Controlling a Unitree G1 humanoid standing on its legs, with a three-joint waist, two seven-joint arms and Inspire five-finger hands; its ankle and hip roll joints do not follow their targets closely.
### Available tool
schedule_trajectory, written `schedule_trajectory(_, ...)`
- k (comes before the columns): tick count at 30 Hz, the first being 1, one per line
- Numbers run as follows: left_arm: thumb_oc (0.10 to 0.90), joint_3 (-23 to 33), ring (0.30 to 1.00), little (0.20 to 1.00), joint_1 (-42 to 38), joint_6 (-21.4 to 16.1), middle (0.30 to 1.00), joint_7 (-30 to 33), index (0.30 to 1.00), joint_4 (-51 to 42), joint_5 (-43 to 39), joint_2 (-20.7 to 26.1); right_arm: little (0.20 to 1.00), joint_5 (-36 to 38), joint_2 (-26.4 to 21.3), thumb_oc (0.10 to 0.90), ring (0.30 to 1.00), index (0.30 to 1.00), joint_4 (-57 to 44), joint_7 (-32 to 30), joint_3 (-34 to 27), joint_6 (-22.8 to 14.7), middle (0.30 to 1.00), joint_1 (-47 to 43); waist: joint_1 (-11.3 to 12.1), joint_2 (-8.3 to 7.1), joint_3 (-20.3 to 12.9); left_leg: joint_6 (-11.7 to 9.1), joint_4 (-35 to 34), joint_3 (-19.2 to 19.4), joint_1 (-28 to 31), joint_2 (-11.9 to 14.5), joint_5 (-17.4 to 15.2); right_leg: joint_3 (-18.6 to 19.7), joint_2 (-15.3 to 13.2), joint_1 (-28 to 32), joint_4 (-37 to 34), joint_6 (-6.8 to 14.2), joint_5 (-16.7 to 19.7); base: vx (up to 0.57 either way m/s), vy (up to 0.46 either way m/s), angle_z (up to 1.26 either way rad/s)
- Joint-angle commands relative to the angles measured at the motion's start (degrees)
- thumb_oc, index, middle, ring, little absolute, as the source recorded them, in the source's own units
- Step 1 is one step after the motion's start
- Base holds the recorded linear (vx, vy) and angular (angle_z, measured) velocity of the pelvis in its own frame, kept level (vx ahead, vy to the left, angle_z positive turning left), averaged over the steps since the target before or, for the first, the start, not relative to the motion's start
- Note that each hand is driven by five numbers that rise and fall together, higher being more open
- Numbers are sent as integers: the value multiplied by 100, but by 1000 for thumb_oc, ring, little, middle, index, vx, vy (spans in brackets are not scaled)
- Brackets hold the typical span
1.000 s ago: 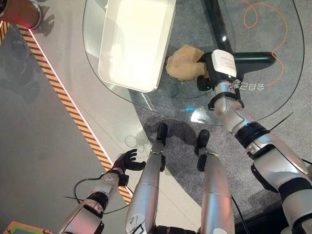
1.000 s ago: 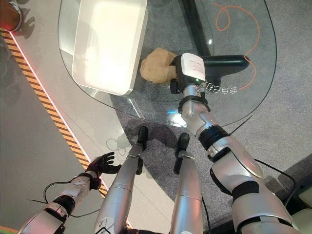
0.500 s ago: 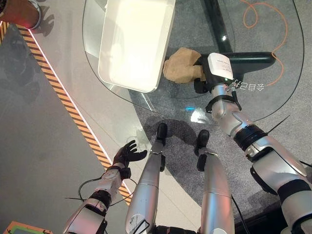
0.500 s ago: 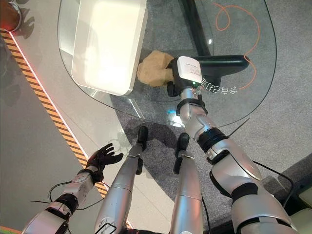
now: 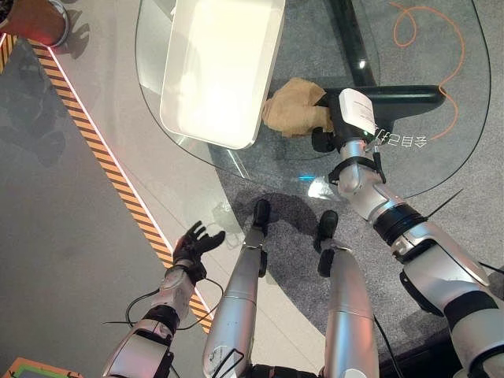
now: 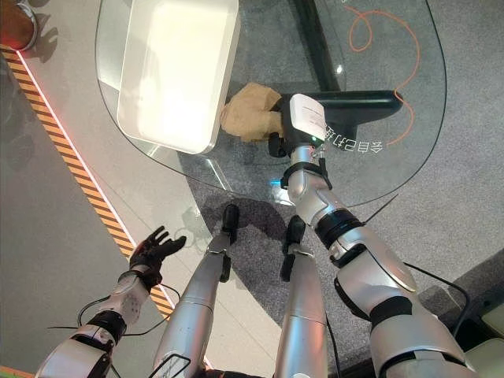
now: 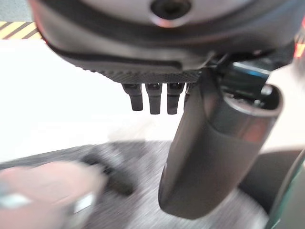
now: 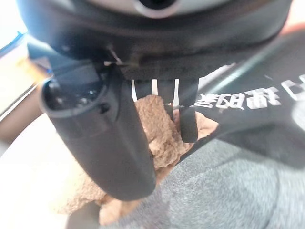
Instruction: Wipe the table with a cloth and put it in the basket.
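Observation:
A crumpled tan cloth (image 5: pixel 293 106) lies on the round glass table (image 5: pixel 409 169), right beside the near corner of the white basket (image 5: pixel 170 118). My right hand (image 5: pixel 346 118) grips the cloth's right side, with dark fingers laid over it. In the right wrist view the fingers (image 8: pixel 188 125) reach straight onto the cloth (image 8: pixel 157 129) and the thumb (image 8: pixel 109 143) grips it from the other side. My left hand (image 5: pixel 194 244) hangs at table height above the floor at the lower left, fingers spread open, holding nothing.
The table's black base (image 5: pixel 402 94) and an orange cable (image 5: pixel 441 47) show through the glass. A yellow-black striped line (image 5: pixel 102 150) crosses the floor on the left. A brown plant pot is at the top left corner.
My right hand has pushed the cloth a little to the left, closer to the basket. My left hand has moved and turned, its fingers still spread.

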Motion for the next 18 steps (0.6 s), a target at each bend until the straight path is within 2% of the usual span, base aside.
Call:
schedule_trajectory(1, 800, 446, 900, 900, -98, -687, 900, 816, 900, -244, -199, 396, 200, 500, 116, 100, 300, 300, -588, -686, -328, -464, 300, 127, -46, -92, -100, 414, 350, 403, 60, -200, -331, -152, 248, 177, -172, 10, 117, 0, 0, 0)
schedule_trajectory(3, 800, 488, 900, 900, -233, -980, 900, 1191, 900, -654, -72, 391, 200, 657, 73, 100, 300, 300, -974, -831, -551, -472, 300, 216, -72, -155, -100, 419, 333, 374, 39, -203, -324, -152, 270, 161, -191, 18, 136, -24, -32, 2)
schedule_trajectory(9, 800, 619, 900, 900, -406, -1487, 900, 1845, 900, -1373, 318, 386, 200, 697, 32, 100, 300, 300, -1929, -1086, -1048, -583, 300, 600, -185, -285, -100, 432, 240, 379, 28, -183, -305, -111, 355, 160, -302, 33, 175, -9, -10, -1)
schedule_trajectory(15, 800, 677, 900, 900, -479, -1889, 900, 2057, 900, -1962, 805, 517, 200, 479, -5, 100, 300, 300, -2723, -1126, -1289, -680, 300, 1041, -294, -336, -100, 443, 269, 398, 15, -161, -335, -38, 409, 148, -276, 36, 158, -3, 5, -3)
schedule_trajectory(18, 800, 689, 900, 900, -529, -1967, 900, 2061, 900, -2491, 1040, 582, 200, 353, -28, 100, 300, 300, -3214, -1103, -1452, -733, 300, 1329, -343, -353, -100, 450, 283, 412, 12, -151, -354, -10, 416, 149, -267, 47, 151, 0, 0, 0)
